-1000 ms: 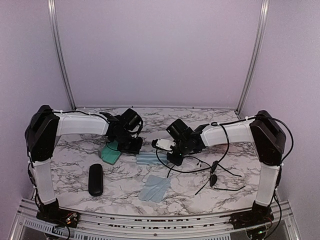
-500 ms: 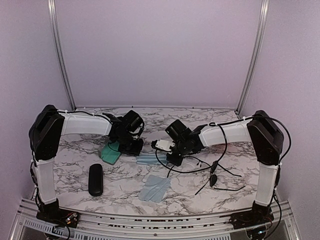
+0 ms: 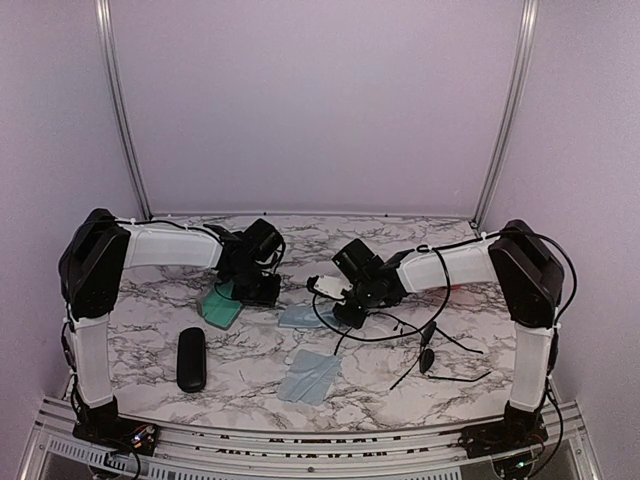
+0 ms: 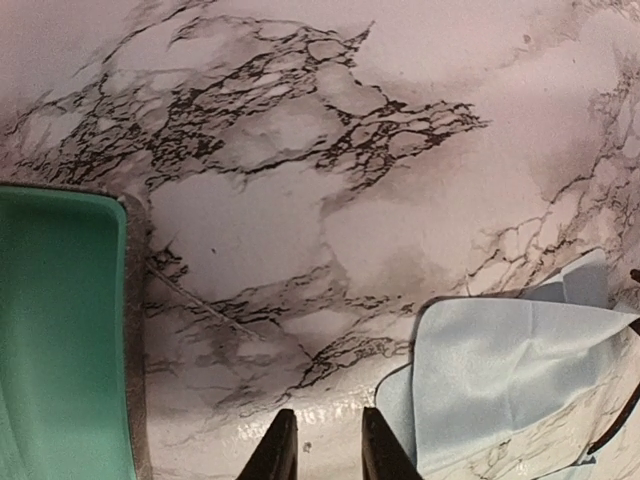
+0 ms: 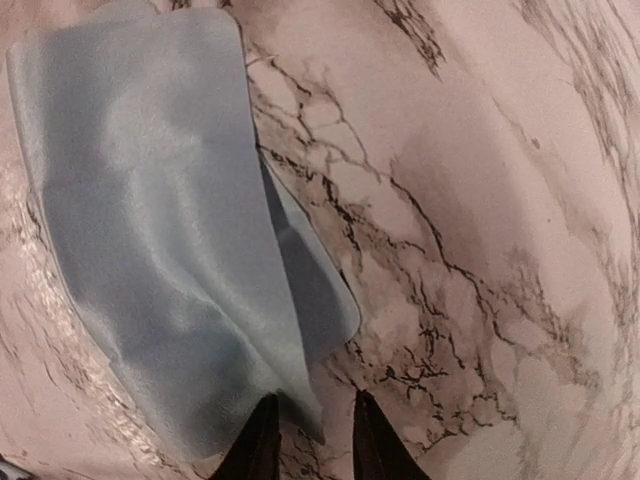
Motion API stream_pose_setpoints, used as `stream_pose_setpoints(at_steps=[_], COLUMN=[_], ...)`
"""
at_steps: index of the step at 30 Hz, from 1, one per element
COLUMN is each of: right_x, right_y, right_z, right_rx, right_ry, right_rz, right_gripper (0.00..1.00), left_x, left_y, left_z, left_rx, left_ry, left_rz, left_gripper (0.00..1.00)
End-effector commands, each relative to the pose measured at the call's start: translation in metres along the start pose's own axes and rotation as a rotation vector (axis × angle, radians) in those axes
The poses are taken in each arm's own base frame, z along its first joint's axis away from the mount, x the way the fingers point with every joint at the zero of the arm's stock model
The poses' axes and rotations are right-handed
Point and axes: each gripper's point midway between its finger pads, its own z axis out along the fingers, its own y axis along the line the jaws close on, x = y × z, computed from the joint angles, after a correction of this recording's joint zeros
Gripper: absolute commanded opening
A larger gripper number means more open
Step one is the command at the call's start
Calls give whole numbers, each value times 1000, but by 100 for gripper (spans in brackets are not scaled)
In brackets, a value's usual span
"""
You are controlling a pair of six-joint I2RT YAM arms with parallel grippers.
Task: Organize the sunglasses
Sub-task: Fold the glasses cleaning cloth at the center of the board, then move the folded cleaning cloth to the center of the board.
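Sunglasses (image 3: 427,356) lie on the marble tabletop (image 3: 250,345), out on the right-hand side of the right claw (image 5: 314,400) and closer to the arm bases than it is, with one thin arm reaching up close beside it. Their thin black frames and long arms cross one another there, so from above the two pairs are hard to separate; one dark oval lens shows plainly. Neither claw touches them.

The right claw points down at the tabletop with its two fingers a narrow gap apart and nothing pinched between them. A folded pale blue cloth (image 5: 150,230) spreads ahead of it and to one side. One corner of the cloth reaches down to the gap between the fingertips, and whether it touches them I cannot tell.

The left claw (image 4: 327,412) also faces down, fingers slightly parted over bare marble and holding nothing. In its wrist view a case with a green inside and a grey rim (image 4: 60,330) sits just off to the left, and the same blue cloth lies off to the right, so the cloth is between the two claws.

A second blue cloth (image 3: 310,376) lies nearer the bases than both claws, roughly between them. A glossy black oval case (image 3: 191,358) rests to the outer left of the left claw, also toward the bases.
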Motion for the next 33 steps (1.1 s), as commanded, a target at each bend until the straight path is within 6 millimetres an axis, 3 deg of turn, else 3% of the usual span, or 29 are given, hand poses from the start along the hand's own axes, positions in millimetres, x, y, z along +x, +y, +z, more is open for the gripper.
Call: stream_pose_setpoints(at_steps=[1, 3, 7, 12, 16, 22, 33], right_x=[-34, -40, -50, -57, -49, -24, -13], right_y=[-22, -30, -49, -43, -16, 6, 20], right_z=[-12, -18, -41, -75, -83, -71, -62], right_rx=[71, 107, 186, 152, 35, -42, -84], right_ry=[-109, -130, -183, -280, -330, -310, -305], right_rz=[56, 70, 113, 167, 164, 191, 226], right_gripper=[35, 42, 44, 44, 43, 39, 36], left_x=[-16, -22, -23, -9, 2, 12, 29], left_y=[4, 4, 3, -9, -17, -33, -35], left_z=[-22, -32, -54, -67, -59, -32, -8], left_rx=[-25, -26, -5, 82, 97, 163, 191], left_ry=[-66, -97, -171, -219, -194, -137, -65], left_rz=[-9, -8, 32, 106, 109, 15, -106], left_gripper=[25, 26, 30, 33, 32, 28, 25])
